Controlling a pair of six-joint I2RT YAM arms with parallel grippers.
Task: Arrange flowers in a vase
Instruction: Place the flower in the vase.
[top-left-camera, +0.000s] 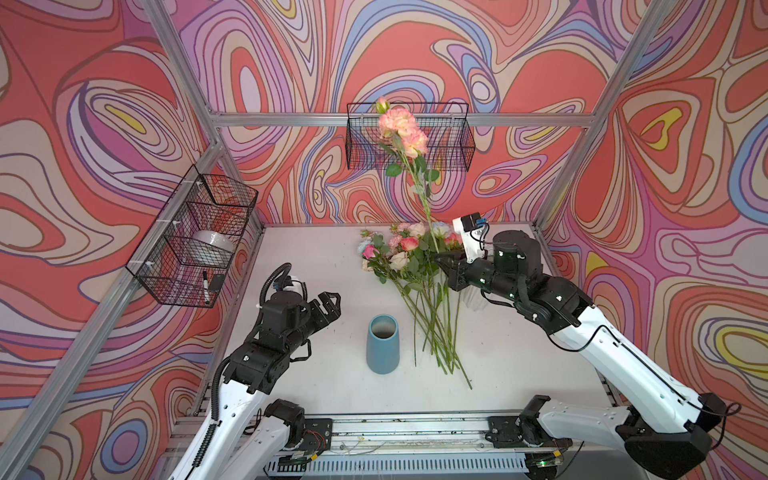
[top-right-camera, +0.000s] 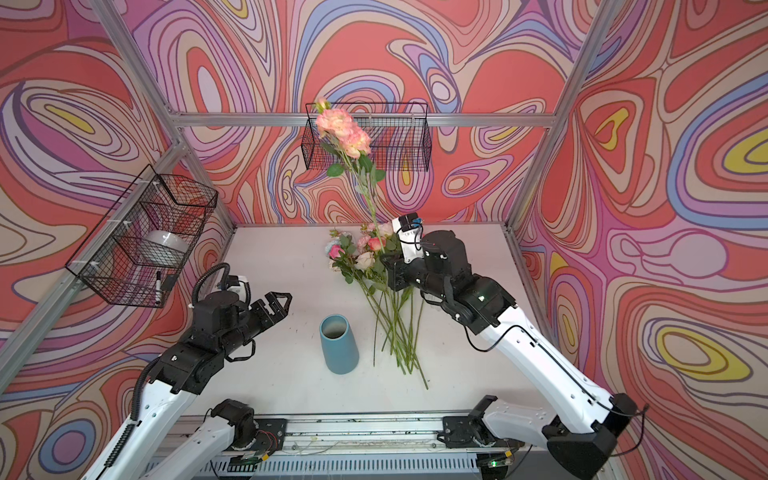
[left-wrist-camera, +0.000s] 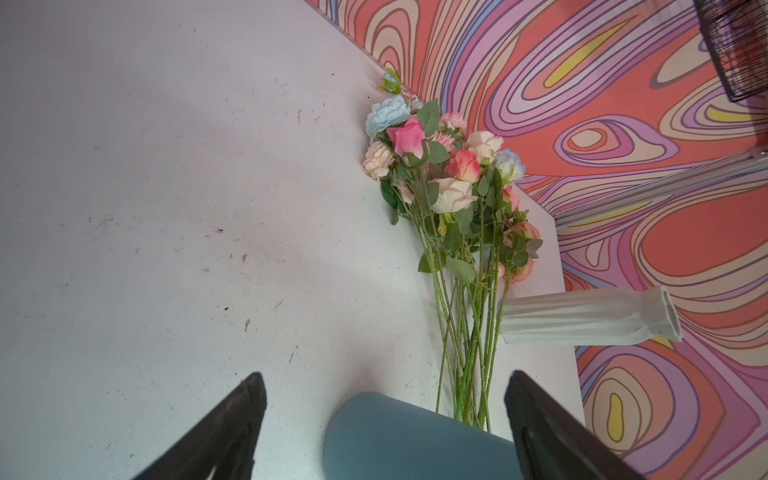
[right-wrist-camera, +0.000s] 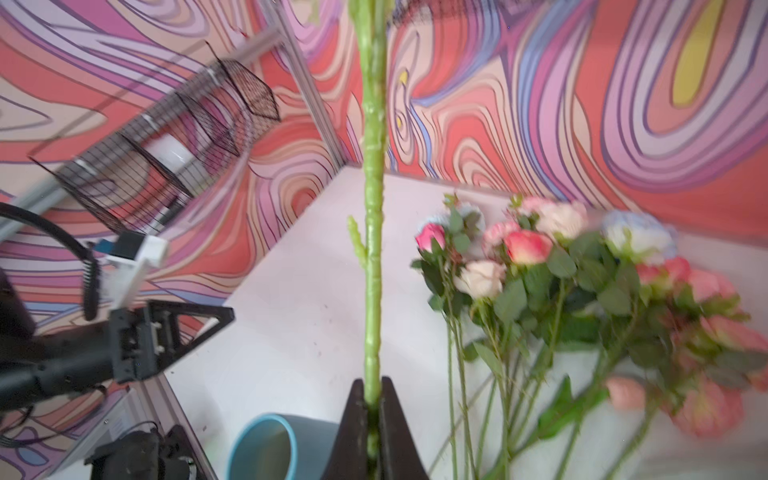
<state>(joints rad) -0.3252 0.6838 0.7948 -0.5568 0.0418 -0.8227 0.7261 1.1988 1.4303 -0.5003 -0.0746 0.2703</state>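
Matt blue vase (top-left-camera: 382, 349), scuffed white tabletop (top-left-camera: 316, 249) (black wire basket (top-left-camera: 449, 141))

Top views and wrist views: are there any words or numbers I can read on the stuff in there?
No text can be read anywhere.
Blue vase: plain, no writing.
White vase: plain, no writing.
Marker in the side basket: any label is too small to read.
Walls: only swirly patterns, no letters.
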